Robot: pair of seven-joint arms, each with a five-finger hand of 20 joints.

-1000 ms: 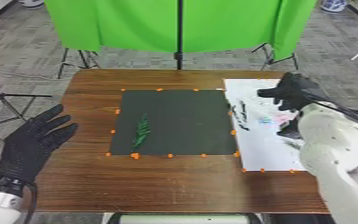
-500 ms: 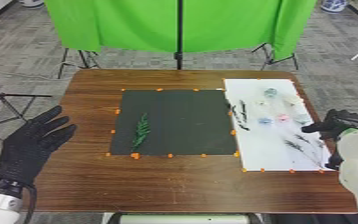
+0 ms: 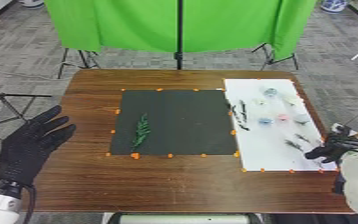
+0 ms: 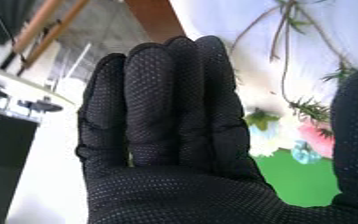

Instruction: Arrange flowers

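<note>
Sprig, green and leafy [image 3: 142, 132], lies lengthwise on the left part of the black mat [image 3: 189, 110] in the head view, its stem end near the orange marks along the mat's near edge. Farther right on the worktop [image 3: 175, 187], the white sheet [image 3: 260, 157] carries dark stems [image 3: 242, 111] near the mat and a blue flower [image 3: 265, 121] beside a pink flower [image 3: 283, 117]. The right robot hand [image 3: 329, 149] is at this sheet's near right corner, the left robot hand [image 3: 35, 142] at the worktop's left edge with fingers straight and fanned.

Detail comes from the right wrist view: the right robot hand [image 4: 171, 145] has its fingers straight and pressed together, its thumb set apart. Beyond them, thin brown stems [image 4: 286, 55] with green needle-like tips stretch towards the blooms, and petals of a cream flower [image 4: 269, 142] look soft-edged near the green cloth [image 4: 291, 182].
</note>
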